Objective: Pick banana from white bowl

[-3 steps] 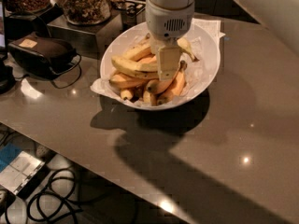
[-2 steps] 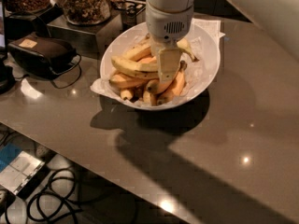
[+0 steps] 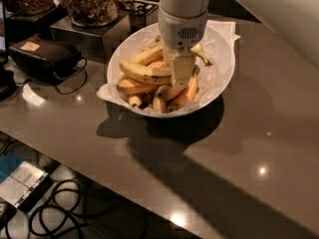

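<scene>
A wide glossy white bowl (image 3: 222, 73) lined with crinkled white paper sits on the grey counter. It holds several yellow bananas (image 3: 142, 73) with brown spots, piled on its left and front. My gripper (image 3: 180, 78) hangs straight down from the white arm into the middle of the bowl, its tip among the bananas. It hides the bananas right under it. One banana end (image 3: 200, 54) sticks out to the gripper's right.
A black pouch with a cord (image 3: 45, 59) lies left of the bowl. Glass jars of snacks (image 3: 89, 4) stand on a dark box behind it. The counter's front edge runs diagonally below; cables (image 3: 60, 218) lie on the floor.
</scene>
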Controlling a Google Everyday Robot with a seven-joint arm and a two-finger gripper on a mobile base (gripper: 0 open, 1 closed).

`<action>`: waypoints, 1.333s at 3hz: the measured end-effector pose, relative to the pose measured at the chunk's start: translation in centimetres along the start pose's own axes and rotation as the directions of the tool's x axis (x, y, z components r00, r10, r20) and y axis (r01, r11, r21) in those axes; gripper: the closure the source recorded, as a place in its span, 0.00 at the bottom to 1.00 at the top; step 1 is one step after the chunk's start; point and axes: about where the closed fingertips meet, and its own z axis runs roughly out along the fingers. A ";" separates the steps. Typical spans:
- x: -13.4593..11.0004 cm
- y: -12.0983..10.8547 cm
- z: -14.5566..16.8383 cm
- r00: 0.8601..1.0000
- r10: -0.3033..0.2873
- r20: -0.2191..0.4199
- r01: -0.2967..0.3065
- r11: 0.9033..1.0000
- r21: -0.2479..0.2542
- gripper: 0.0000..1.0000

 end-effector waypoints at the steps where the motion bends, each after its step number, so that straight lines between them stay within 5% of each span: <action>1: 0.1 0.4 0.3 1.000 -0.013 0.014 0.013 1.000 0.001 0.59; 3: 0.0 1.1 0.4 0.999 -0.025 0.029 0.025 1.000 0.008 1.00; 4: 0.0 1.1 0.4 0.999 -0.025 0.029 0.025 1.000 0.008 1.00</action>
